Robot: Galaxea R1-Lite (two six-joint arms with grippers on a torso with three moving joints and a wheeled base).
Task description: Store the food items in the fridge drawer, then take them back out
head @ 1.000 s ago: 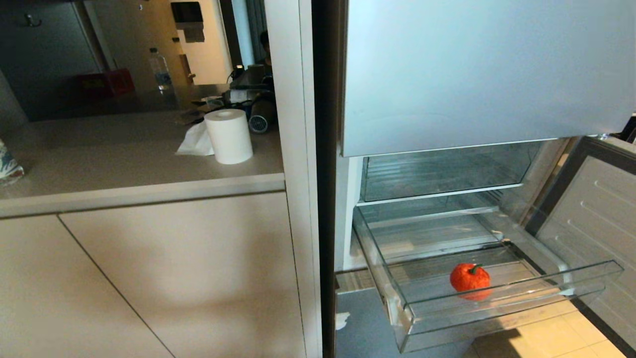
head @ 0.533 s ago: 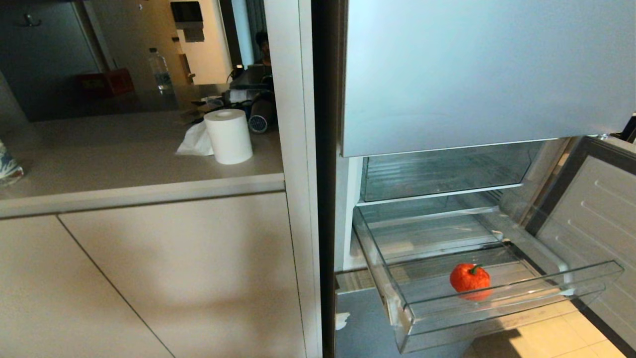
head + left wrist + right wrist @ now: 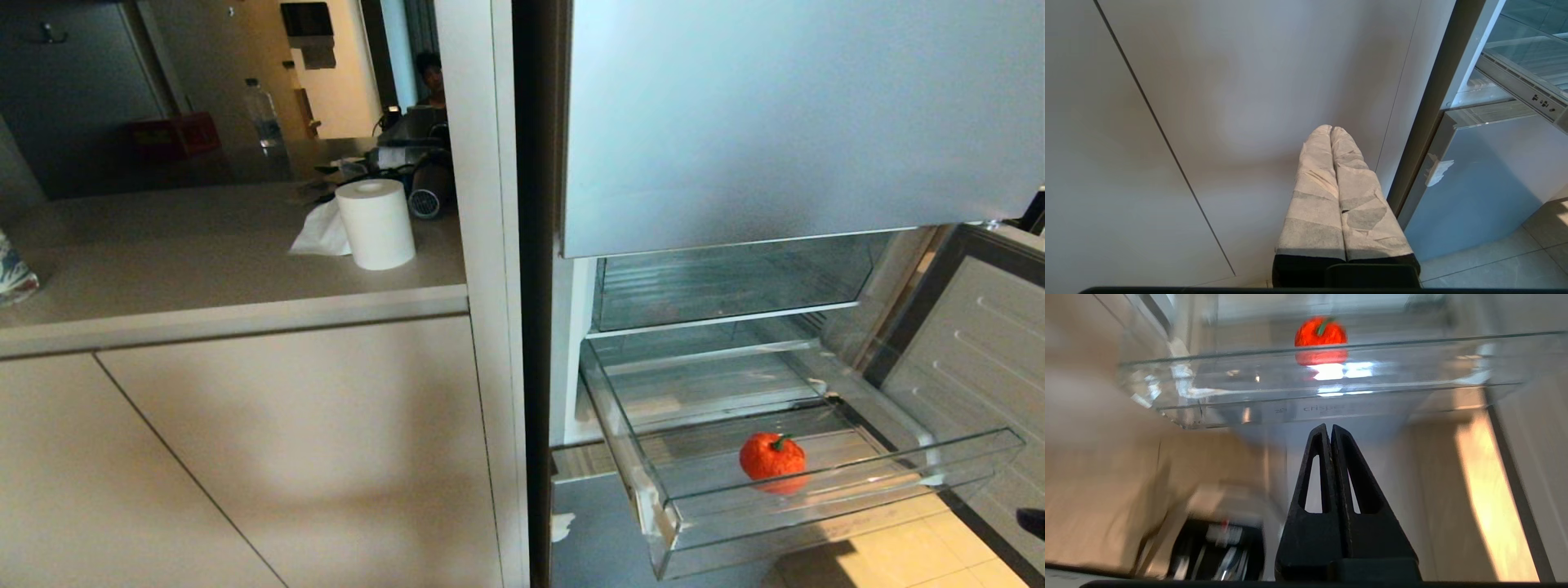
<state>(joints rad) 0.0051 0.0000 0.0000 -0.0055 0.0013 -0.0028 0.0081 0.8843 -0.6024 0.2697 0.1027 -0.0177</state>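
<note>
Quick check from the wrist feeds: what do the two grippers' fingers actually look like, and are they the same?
No. The left gripper has long tapered fingers wrapped in wrinkled whitish tape over a black base. The right gripper has bare black fingers, tapered to a point, each with a long slot cut through it.

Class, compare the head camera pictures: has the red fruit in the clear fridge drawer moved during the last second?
No. The red fruit lies in the same spot near the front lip of the fridge drawer, and the drawer has not shifted either.

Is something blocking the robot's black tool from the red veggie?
Yes. The right tool, shut, sits below and outside the fridge drawer, whose clear front wall stands between it and the red veggie.
</note>
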